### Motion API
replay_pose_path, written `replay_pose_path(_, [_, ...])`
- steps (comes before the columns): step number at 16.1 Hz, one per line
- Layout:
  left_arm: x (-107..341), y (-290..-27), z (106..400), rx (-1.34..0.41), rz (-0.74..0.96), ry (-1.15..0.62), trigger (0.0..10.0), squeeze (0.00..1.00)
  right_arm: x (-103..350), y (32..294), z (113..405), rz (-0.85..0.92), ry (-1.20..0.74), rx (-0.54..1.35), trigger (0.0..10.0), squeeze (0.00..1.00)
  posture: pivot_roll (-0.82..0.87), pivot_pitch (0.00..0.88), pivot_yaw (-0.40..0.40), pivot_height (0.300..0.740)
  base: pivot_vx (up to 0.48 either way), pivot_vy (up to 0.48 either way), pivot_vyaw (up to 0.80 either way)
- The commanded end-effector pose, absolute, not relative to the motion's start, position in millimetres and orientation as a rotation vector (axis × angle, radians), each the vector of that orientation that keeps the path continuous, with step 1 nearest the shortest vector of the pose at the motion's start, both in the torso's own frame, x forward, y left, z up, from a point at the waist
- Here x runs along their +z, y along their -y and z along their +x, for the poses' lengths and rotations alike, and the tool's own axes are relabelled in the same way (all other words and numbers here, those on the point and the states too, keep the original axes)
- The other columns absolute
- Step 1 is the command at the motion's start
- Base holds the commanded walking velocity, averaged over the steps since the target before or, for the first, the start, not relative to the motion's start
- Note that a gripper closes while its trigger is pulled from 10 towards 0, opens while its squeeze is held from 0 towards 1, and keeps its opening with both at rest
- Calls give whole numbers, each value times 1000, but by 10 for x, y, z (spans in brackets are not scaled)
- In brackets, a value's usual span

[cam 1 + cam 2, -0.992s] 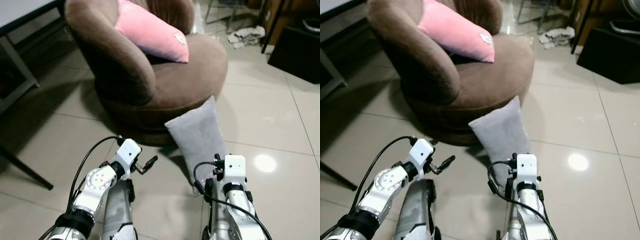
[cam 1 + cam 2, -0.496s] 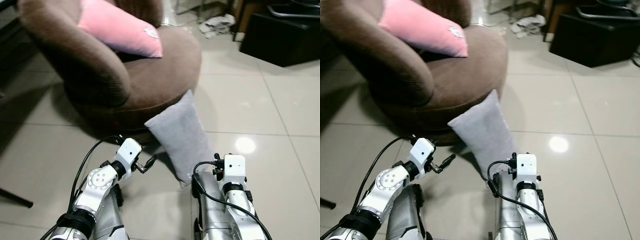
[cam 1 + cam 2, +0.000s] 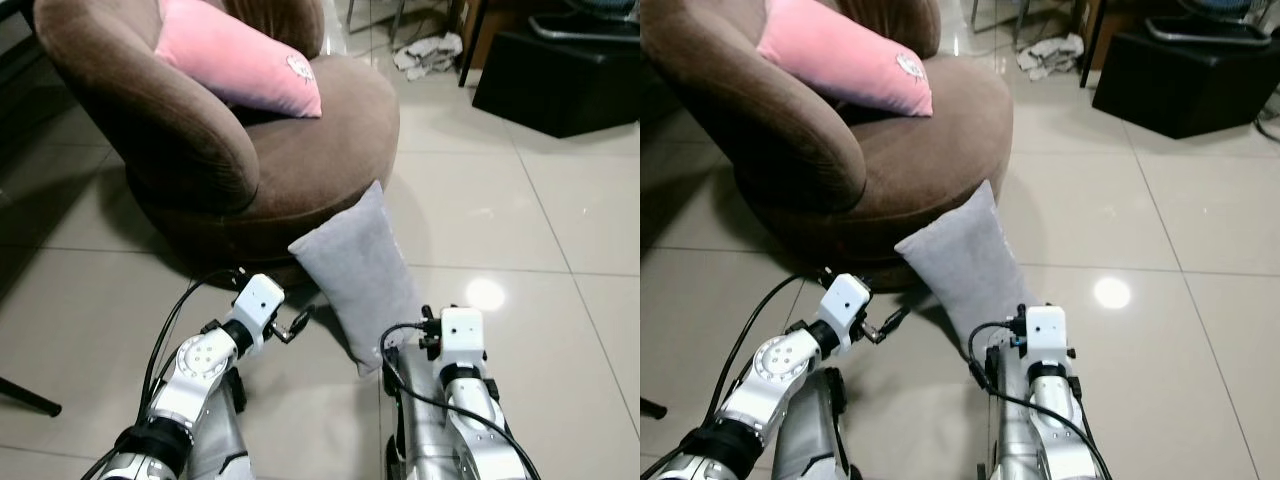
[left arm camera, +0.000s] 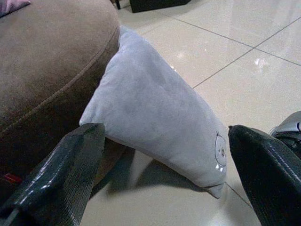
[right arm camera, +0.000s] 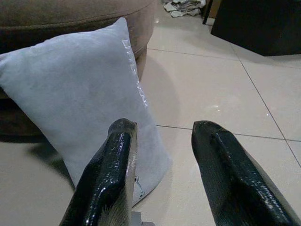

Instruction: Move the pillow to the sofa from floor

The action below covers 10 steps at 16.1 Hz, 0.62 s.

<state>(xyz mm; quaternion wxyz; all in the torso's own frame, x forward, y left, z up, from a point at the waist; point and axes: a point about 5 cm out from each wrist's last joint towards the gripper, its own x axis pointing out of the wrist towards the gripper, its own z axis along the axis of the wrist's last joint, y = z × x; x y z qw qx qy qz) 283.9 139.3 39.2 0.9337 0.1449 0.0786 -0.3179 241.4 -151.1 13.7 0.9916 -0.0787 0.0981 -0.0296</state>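
The grey pillow (image 3: 358, 276) is leaning on the tiled floor (image 3: 520, 210) against the brown sofa (image 3: 210, 150), which is carrying a pink cushion (image 3: 235, 58). Both the left gripper (image 4: 164, 174) and right gripper (image 5: 162, 179) are hovering near it, fingers spread, holding nothing.

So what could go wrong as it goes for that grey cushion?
The soft grey rectangular pillow only leans against the round brown fabric armchair, so a nudge from the open left gripper might topple it flat. The open right gripper sits by the pillow's lower corner; a pinch there could slip off. The pink plush pillow already takes up part of the seat, leaving less room.
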Motion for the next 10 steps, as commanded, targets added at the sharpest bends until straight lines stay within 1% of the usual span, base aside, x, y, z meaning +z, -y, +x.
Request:
replay_pose_path(1, [387, -1429, 2842, -630, 288, -168, 10000, 0, 123, 1500, 2410, -162, -207, -57, 10000, 0, 6, 54, 69, 468, 0, 0, 0])
replay_pose_path(2, [385, -1436, 2849, -615, 256, -174, 10000, 0, 118, 1497, 2411, -159, -212, -55, 10000, 0, 7, 54, 69, 468, 0, 0, 0])
replay_pose_path(3, [411, -1459, 2881, -583, 241, -167, 10000, 0, 113, 1486, 2407, -156, -214, -51, 10000, 0, 8, 55, 70, 468, 0, -454, 0])
replay_pose_path(10, [410, -1469, 2929, -549, 223, -187, 10000, 0, 99, 1468, 2389, -152, -220, -40, 10000, 0, 3, 57, 71, 468, 0, -445, 0])
